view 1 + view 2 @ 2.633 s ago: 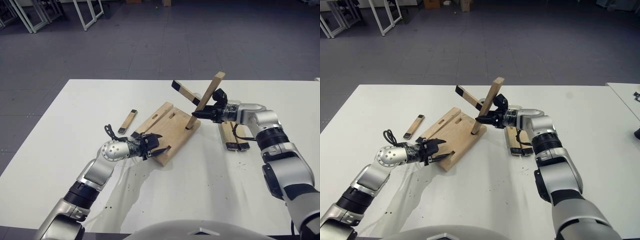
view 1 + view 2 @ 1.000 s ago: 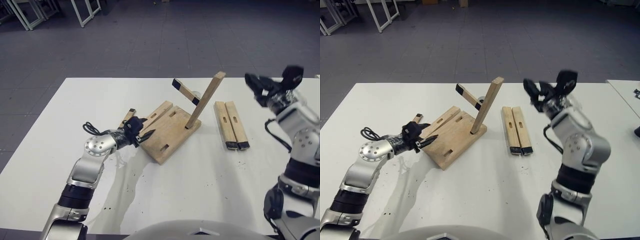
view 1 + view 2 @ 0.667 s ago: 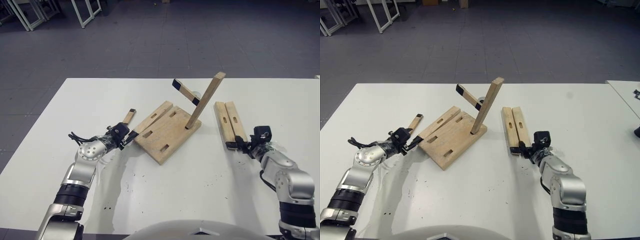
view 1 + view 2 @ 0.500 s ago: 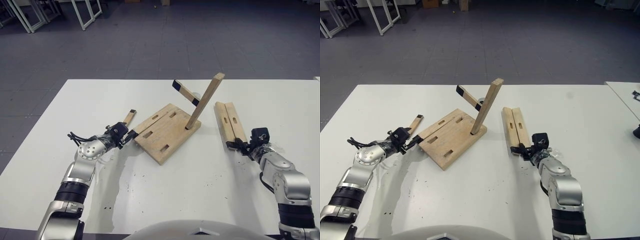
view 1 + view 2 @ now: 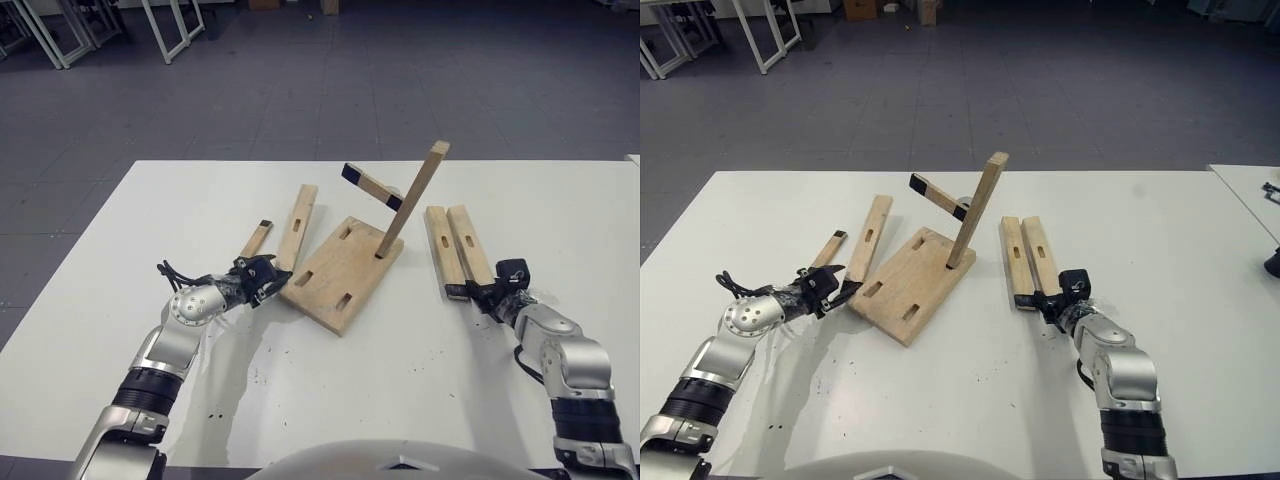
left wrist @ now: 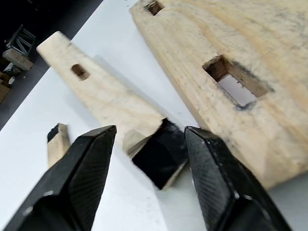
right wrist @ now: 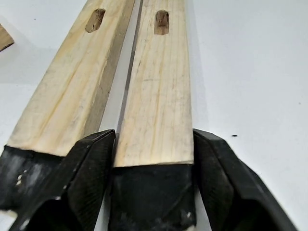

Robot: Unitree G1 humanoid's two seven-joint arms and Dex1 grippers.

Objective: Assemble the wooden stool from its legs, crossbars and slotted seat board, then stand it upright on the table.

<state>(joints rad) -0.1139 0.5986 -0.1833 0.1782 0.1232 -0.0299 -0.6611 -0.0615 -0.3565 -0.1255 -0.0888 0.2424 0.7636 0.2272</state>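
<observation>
Left eye view: seat board [image 5: 345,270] is lying flat mid-table [image 5: 400,380], with a standing leg [image 5: 408,200] leaning up out of a far slot and a black-tipped crossbar [image 5: 372,186] sticking from it. Left gripper [image 6: 150,129] is sitting unclenched, straddling the black end of a loose leg [image 5: 296,228] just beside the board's left edge, gaps showing on both sides. Right gripper [image 7: 154,134] is closing on the black end of the outer leg [image 5: 468,245], which is lying alongside a twin on the board's right.

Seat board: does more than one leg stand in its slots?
No, a single leg stands tilted in the seat board; its three other slots are open.
</observation>
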